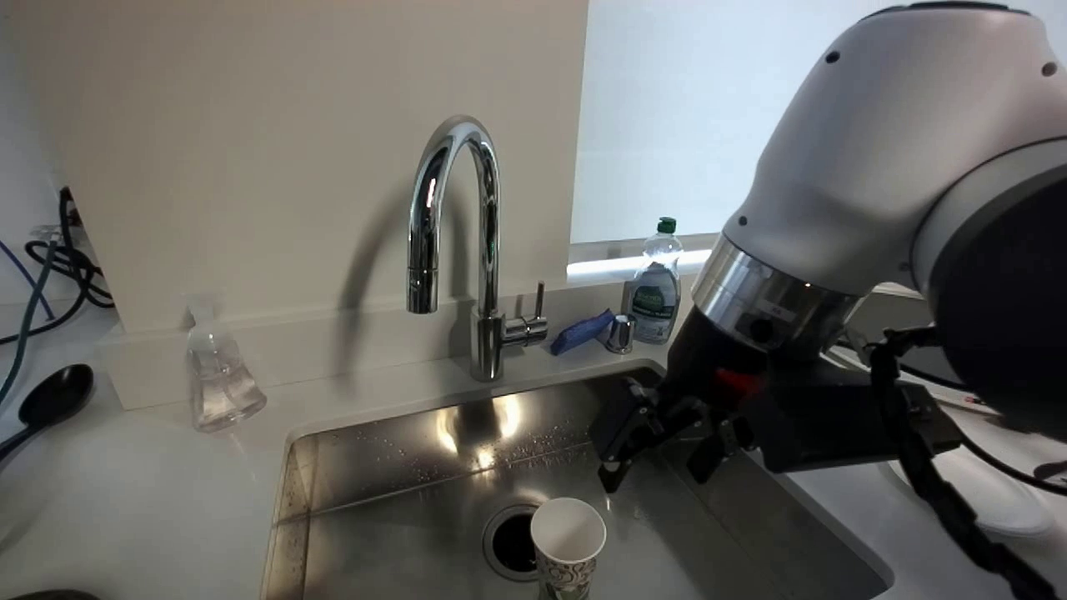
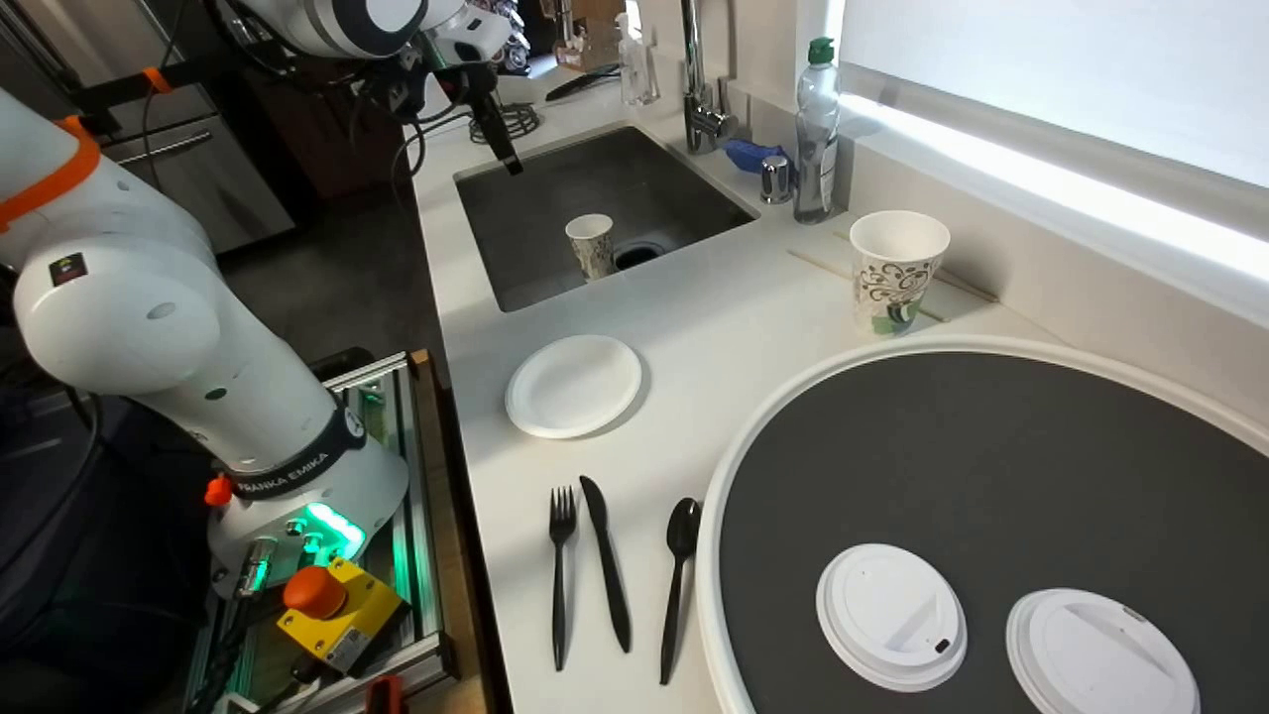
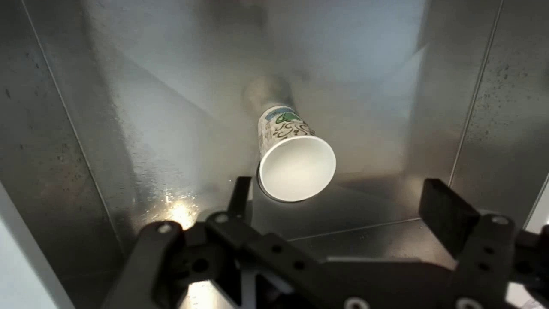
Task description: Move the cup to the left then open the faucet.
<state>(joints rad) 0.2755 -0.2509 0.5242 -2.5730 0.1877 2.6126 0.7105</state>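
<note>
The cup [image 1: 568, 533] is a white paper cup with a brown swirl print. It stands upright in the sink beside the drain [image 1: 510, 546]. It also shows in an exterior view [image 2: 592, 248] and in the wrist view [image 3: 297, 168]. The faucet [image 1: 487, 346] is a tall chrome gooseneck behind the sink, with its side lever [image 1: 540, 304] upright. It shows partly in an exterior view [image 2: 693, 84], its top cut off. My gripper [image 1: 657, 473] is open with nothing between its fingers. In the wrist view the fingers [image 3: 336, 186] are apart, and the cup lies beyond them, nearer the left finger.
Steel sink walls [image 3: 47, 107] surround the cup. A dish soap bottle [image 1: 655, 296], a chrome cap [image 1: 621, 333] and a blue item [image 1: 582, 332] stand right of the faucet. A soap dispenser [image 1: 221, 387] is left. A second paper cup [image 2: 895, 273] and plate [image 2: 575, 385] are on the counter.
</note>
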